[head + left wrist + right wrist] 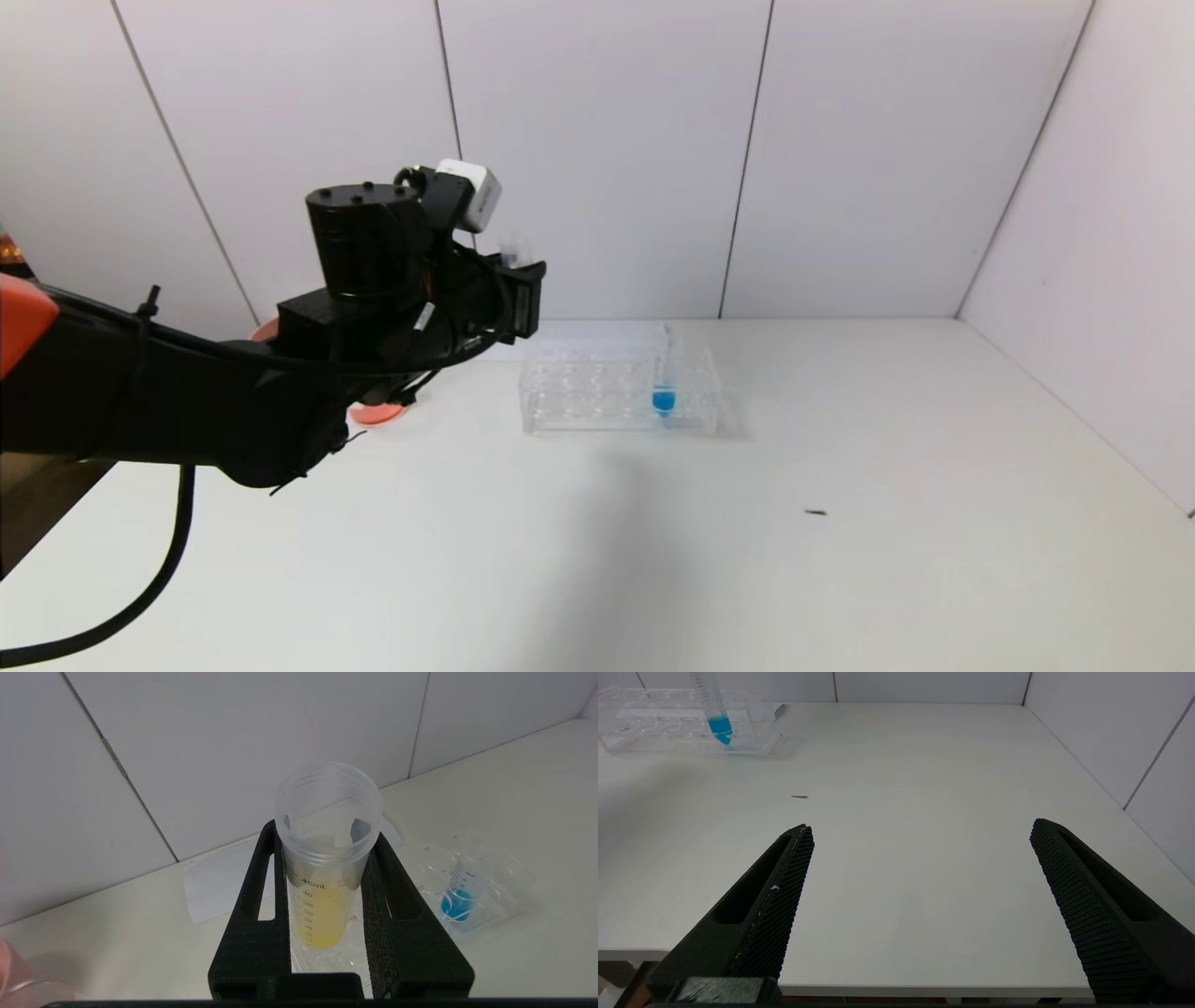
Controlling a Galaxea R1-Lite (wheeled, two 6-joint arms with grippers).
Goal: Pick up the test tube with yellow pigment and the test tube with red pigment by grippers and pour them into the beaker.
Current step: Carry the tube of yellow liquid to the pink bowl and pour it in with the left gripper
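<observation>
- Left gripper [327,933], centre of its wrist frame, is clamped on the yellow-pigment test tube [322,896] (light, slick plastic, open-topped); grip mid-barrel, keep upright.
- Right gripper [920,896] gapes empty; beaker possibly lower left.

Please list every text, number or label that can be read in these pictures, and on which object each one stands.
"45mL": on the test tube with yellow pigment.
"40": next mark on that scale; the other marks are too blurred to read.
Scale on the blue-liquid tube: too small to read.
Red marks on the clear rack: unreadable.
</observation>
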